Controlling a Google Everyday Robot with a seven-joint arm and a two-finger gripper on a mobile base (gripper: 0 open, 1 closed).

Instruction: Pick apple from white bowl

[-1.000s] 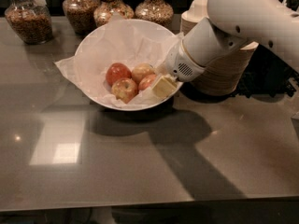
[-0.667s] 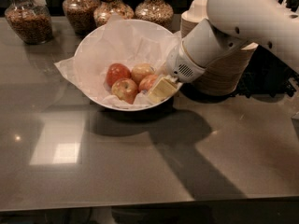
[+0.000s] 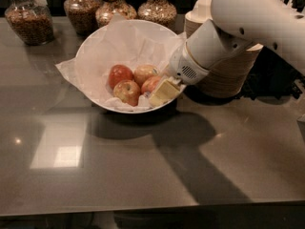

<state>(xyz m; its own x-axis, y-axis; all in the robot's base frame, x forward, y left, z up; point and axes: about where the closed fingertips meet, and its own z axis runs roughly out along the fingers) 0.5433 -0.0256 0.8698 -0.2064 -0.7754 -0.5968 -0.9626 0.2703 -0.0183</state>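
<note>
The white bowl [image 3: 95, 56], lined with crinkled white paper, stands at the back middle of the dark table. It holds several apples. A red-pink apple [image 3: 150, 83] lies at the right side of the pile, partly hidden. A deep-red apple [image 3: 119, 74], a yellower apple [image 3: 145, 71] and a yellow-red apple [image 3: 127, 91] lie beside it. My gripper [image 3: 162, 92] reaches in over the bowl's right rim, low inside it, right against the red-pink apple.
Several glass jars of nuts and grains [image 3: 32, 22] line the back edge behind the bowl. A stack of beige disposable bowls [image 3: 228, 75] stands just right of the white bowl, behind my white arm [image 3: 248, 18].
My gripper has closed, without moving from its place. The apples and the bowl have not moved.
</note>
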